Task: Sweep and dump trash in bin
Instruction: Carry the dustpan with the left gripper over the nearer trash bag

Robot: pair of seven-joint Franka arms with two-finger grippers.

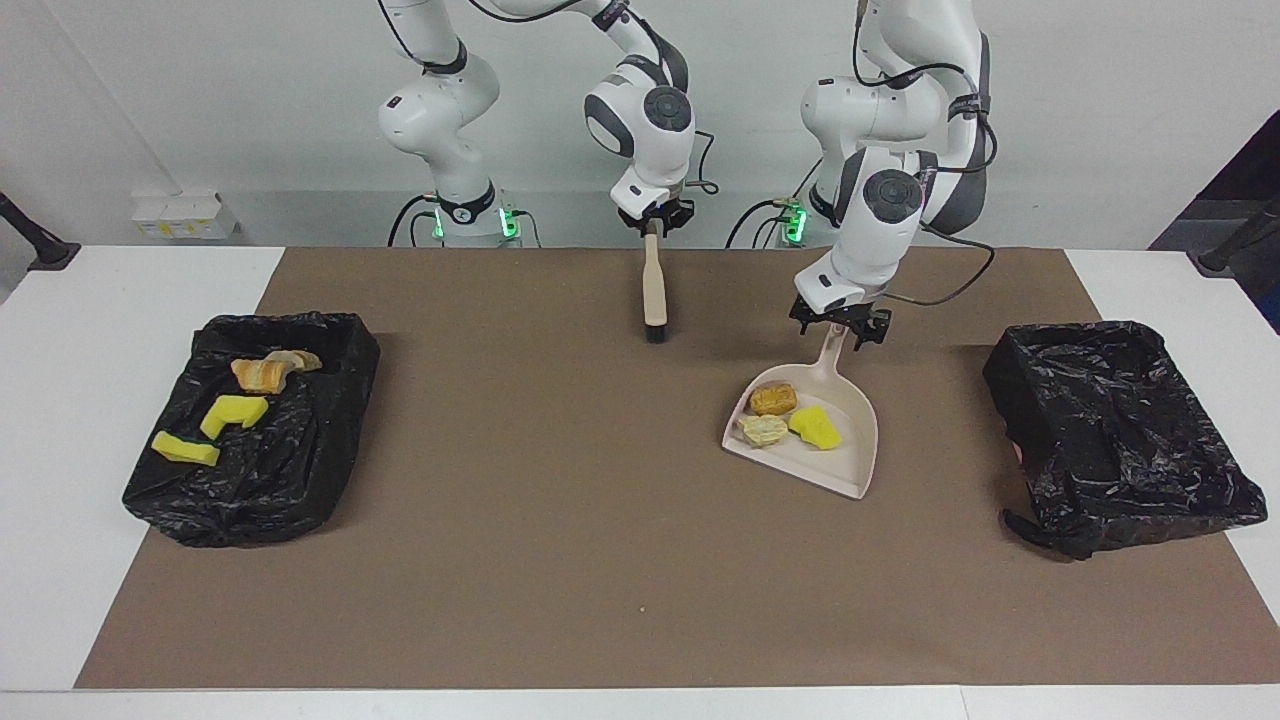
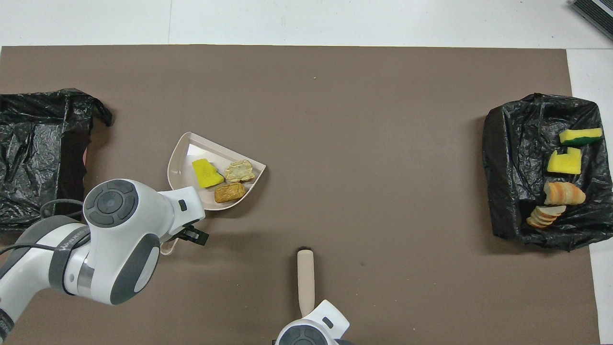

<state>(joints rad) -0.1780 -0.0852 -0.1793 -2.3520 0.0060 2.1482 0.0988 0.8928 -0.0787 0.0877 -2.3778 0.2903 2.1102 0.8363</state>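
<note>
The beige dustpan (image 1: 845, 465) lies flat on the brown mat with three bits of trash in it: a brown chunk (image 1: 773, 399), a pale chunk (image 1: 763, 431) and a yellow sponge piece (image 1: 815, 427). My left gripper (image 1: 838, 328) hangs open just over the dustpan's handle, holding nothing. The beige brush (image 1: 654, 290) slants down towards the mat near the robots, bristles pointing away from them. My right gripper (image 1: 655, 222) is at the end of its handle. More trash lies in the black-lined bin (image 1: 300, 470) at the right arm's end of the table.
A second black-lined bin (image 1: 1120, 430) stands at the left arm's end of the table, beside the dustpan, with no trash showing in it. The brown mat (image 1: 560, 520) covers most of the white table.
</note>
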